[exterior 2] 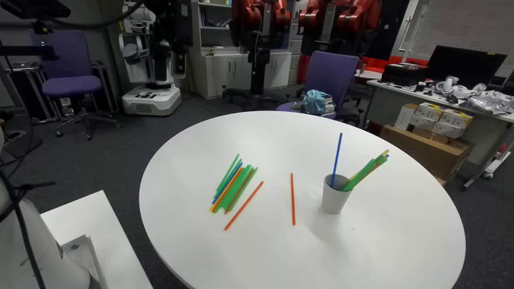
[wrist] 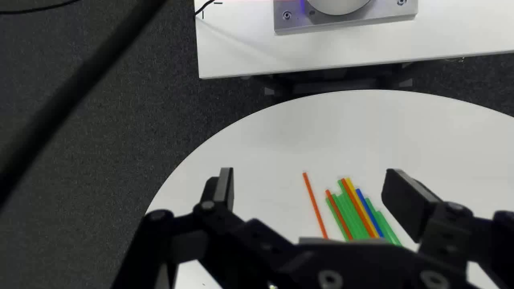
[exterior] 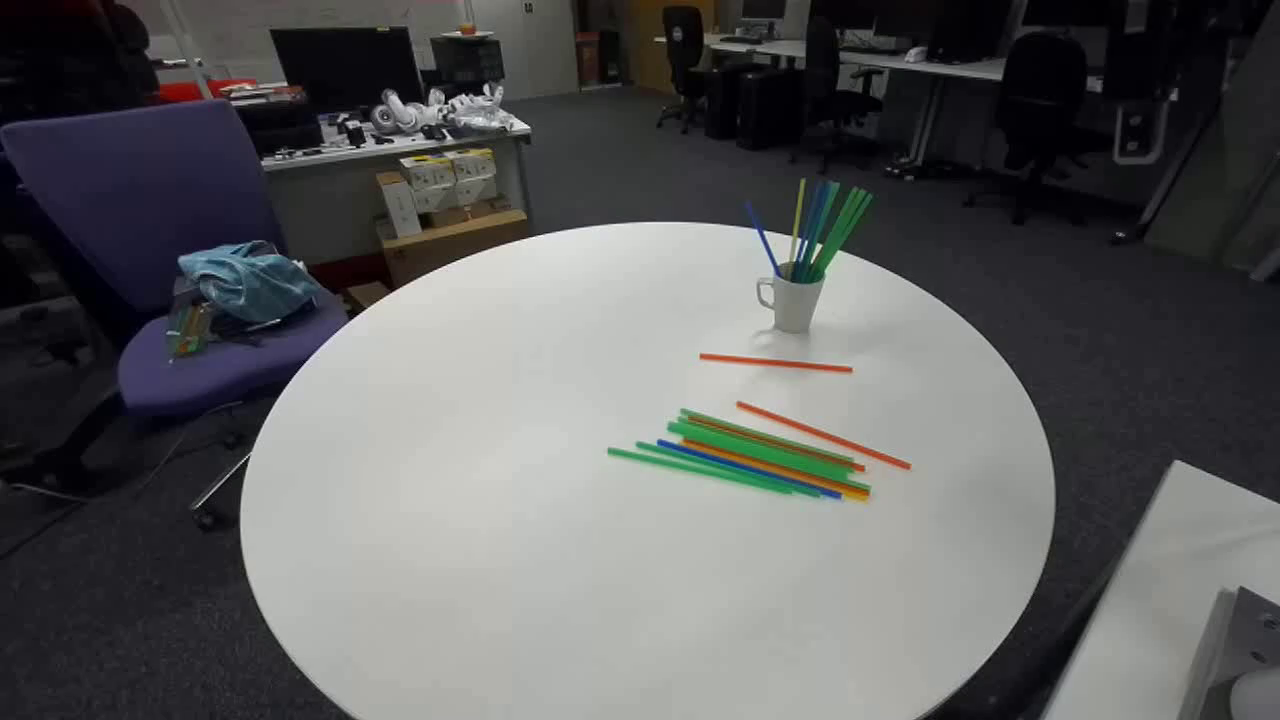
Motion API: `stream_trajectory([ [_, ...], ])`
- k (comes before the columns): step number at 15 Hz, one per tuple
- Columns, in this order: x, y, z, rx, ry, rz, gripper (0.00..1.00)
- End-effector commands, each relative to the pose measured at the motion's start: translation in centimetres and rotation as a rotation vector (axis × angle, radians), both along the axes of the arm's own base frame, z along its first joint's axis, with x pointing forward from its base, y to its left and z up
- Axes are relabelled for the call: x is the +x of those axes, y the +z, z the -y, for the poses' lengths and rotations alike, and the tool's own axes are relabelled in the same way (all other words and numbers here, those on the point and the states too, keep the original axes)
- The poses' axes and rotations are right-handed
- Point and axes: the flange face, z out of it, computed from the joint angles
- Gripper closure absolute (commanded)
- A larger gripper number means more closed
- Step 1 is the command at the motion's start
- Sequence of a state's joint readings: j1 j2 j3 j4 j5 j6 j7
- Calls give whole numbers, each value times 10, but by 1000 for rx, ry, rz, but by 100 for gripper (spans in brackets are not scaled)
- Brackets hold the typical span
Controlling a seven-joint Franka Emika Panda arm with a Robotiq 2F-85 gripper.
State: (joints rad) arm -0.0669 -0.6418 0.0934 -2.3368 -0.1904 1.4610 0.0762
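- Above the round white table (wrist: 381, 124), the black two-fingered gripper (wrist: 311, 174) stands with its jaws spread wide.
- Between the jaws, as the wrist view looks down, appears a flat bundle of slim plastic straws (wrist: 352, 214), mostly green with orange, yellow and blue; it lies on the table, below and well apart from the gripper.
- On the round table, the bundle sits toward the edge that faces a white rectangular table (wrist: 241, 52).
- Just beside the bundle, one red-orange plastic straw (exterior 2: 244, 206) lies at a slight angle to it.
- Between the bundle and a white mug with a handle (exterior: 797, 305), a second red-orange plastic straw (exterior 2: 293, 199) lies alone.
- Upright and in from the round table's edge, the mug holds a leaning cluster of mostly green plastic straws (exterior 2: 363, 176), with a blue plastic straw (exterior 2: 337, 158) standing apart from them.
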Motion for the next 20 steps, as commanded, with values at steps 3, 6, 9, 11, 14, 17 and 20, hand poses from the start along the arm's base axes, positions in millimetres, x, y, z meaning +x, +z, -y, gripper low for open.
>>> stream_trajectory([
  [3,28,-4,5,-5,-71,18,0],
  [6,79,-20,1,-9,-166,93,0],
  [9,138,-54,4,-13,-237,182,0],
  [11,174,-76,8,-29,-232,253,0],
  [14,221,-109,25,-47,-203,348,0],
  [17,256,-130,43,-52,-229,433,0],
  [20,275,-141,53,-34,-244,441,0],
])
